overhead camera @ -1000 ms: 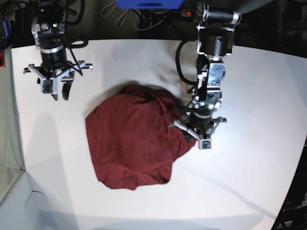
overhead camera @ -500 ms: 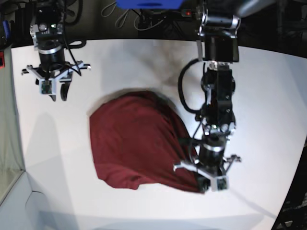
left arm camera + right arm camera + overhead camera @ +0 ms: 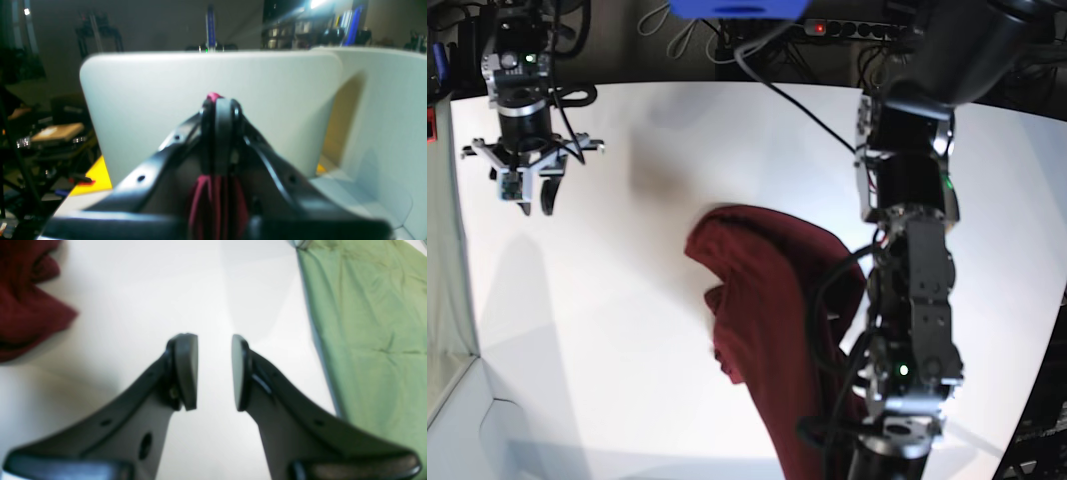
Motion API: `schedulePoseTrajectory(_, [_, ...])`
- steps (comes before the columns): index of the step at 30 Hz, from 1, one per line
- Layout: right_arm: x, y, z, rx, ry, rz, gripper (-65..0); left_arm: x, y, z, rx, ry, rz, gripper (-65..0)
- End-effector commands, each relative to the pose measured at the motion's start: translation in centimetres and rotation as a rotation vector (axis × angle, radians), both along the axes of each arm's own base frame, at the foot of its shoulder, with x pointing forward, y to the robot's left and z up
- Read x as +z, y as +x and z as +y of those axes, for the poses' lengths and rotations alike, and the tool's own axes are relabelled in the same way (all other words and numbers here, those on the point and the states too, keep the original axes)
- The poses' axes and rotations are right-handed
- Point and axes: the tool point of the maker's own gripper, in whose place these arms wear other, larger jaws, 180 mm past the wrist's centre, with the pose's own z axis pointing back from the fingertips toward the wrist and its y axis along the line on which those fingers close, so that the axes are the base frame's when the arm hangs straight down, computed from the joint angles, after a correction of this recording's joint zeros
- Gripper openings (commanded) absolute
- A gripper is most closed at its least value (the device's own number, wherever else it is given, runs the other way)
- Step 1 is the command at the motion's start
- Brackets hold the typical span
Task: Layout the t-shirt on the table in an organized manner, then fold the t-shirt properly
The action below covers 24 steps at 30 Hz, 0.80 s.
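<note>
pinching the t-shirt (image 3: 777,330), left claw (image 3: 218,110) pressed together; right claw (image 3: 213,371) spread, empty

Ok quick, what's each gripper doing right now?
Left gripper: closed, pinching the t-shirt.
Right gripper: open, holding nothing, above the table.

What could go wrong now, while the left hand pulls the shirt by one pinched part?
1. The left hand pinches only a small bunch of the t-shirt, so the cloth may slip out.
2. The right hand is open and away from the shirt, so nothing anchors it; it may drag off the table edge.
</note>
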Motion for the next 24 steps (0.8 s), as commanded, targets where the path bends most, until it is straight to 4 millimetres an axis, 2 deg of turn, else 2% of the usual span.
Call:
schedulePoseTrajectory(1, [1.3, 0.4, -0.5, -0.003, -0.019, -0.048, -47.1, 2.7, -0.2, 0.2, 0.004, -0.007, -0.072, -64.7])
schedulePoseTrajectory(6, [1.9, 0.5, -1.7, -0.033, -0.035, -0.062, -47.2, 4.3, -0.4, 1.1, 0.024, 0.027, -0.114, -64.7])
schedulePoseTrajectory(11, [1.9, 0.5, -1.8, -0.037, -0.036, -0.064, -47.2, 3.3, 0.5, 2.4, 0.053, 0.064, -0.088, -64.7])
schedulePoseTrajectory(13, [1.9, 0.5, -1.7, -0.035, -0.034, -0.064, -47.2, 2.1, 1.5, 2.6, 0.057, 0.069, -0.049, -64.7])
schedulePoseTrajectory(17, [1.8, 0.5, -1.5, -0.038, -0.024, -0.063, -47.2, 1.1, 3.7, 2.4, 0.057, 0.066, 0.003, -64.7])
schedulePoseTrajectory(24, [1.7, 0.3, -1.6, -0.042, -0.025, -0.061, -47.2, -1.5, 10.2, -1.0, 0.016, 0.099, 0.062, -64.7])
